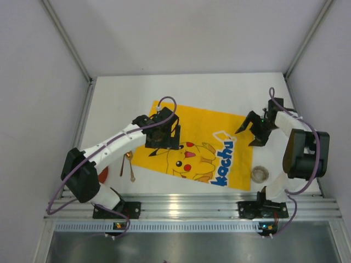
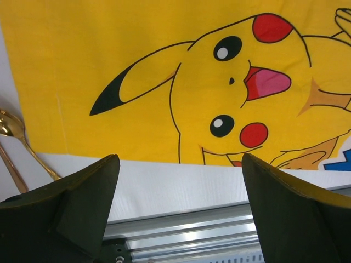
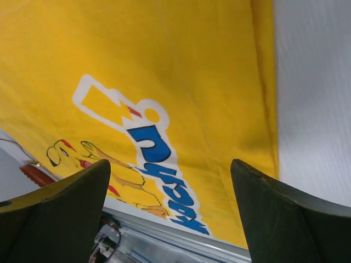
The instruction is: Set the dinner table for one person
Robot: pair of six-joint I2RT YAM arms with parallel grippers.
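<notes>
Since both pincers hang wide and empty, my worries are all about the next pick.

Far left, a gold spoon (image 1: 130, 164) and a second slim utensil (image 1: 122, 164) lie on the bare dinner table (image 1: 126, 93), just off the left edge of the yellow cloth (image 1: 203, 131) and close under my left forearm. A reddish thing (image 1: 103, 175) is mostly hidden by that arm, so I can't tell what it is. The risk here is a careless arm sweep scattering them. Thin handles flat on a hard top could also skid out of a pinch.

The left gripper (image 1: 163, 136) has its jaws spread wide with nothing between them, well above the cartoon face. A fingertip dropping here would likely snag the cloth and ruck it.

The cloth lies flat but skewed. The table runs under everything, showing white all round.

The right gripper (image 1: 251, 131) is also wide and empty, over the cloth's right side.

A small round cup (image 1: 260, 174) sits on the table just off the cloth's near right corner, close to the right arm's base. That makes a tight reach, and the elbow could tip it. Dragging it over the hem could bunch the cloth.
</notes>
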